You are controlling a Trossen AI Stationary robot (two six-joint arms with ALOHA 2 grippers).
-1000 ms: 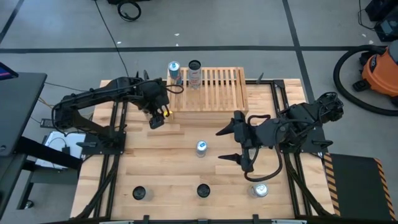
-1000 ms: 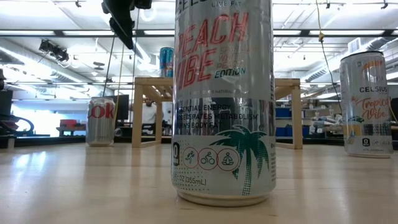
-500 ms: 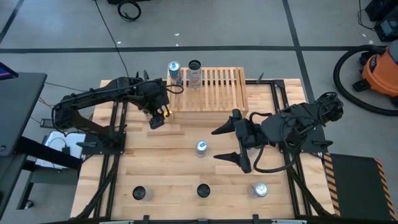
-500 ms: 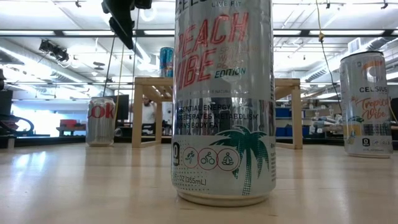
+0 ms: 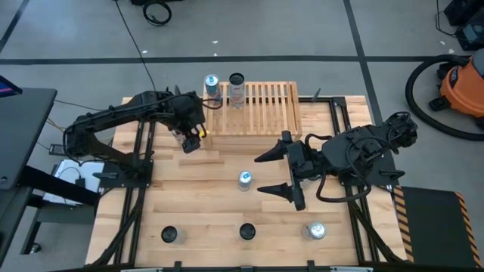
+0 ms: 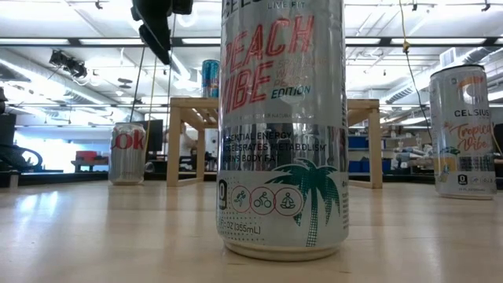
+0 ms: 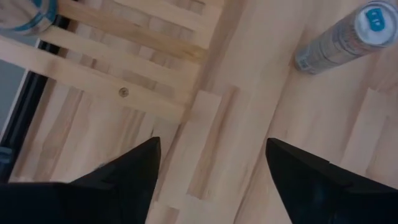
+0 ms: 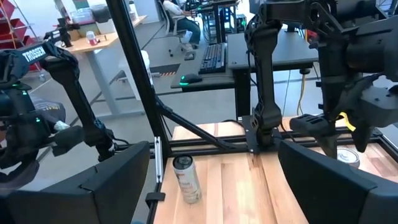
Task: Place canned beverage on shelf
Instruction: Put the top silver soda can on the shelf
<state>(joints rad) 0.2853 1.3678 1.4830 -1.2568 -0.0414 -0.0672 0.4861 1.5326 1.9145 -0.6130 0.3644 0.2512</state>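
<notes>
The shelf point(image 5: 261, 106), a low rack with slats on top, stands at the table's far side. A blue can point(image 5: 212, 85) and a dark-topped can point(image 5: 237, 85) stand on its left end. A silver can point(image 5: 244, 179) stands upright at mid-table. My right gripper point(image 5: 259, 174) hovers open just right of that can and above it, with nothing between its fingers. My left gripper point(image 5: 189, 141) hangs open over the table by the shelf's near left corner point(image 7: 186, 102), pointing steeply down, also with nothing between its fingers.
Three more cans stand along the near edge point(image 5: 169, 234), point(image 5: 247, 230), point(image 5: 315, 230). In the low view the middle one point(image 6: 283, 126) fills the front, with a Coke can point(image 6: 127, 153) on the left and a Celsius can point(image 6: 464, 130) on the right. Black rails run along both table sides.
My right gripper has tipped upward from a slant toward level, and its fingertips have swung a little toward the table's left, toward the mid-table can. It has stayed open. The cans have not moved.
</notes>
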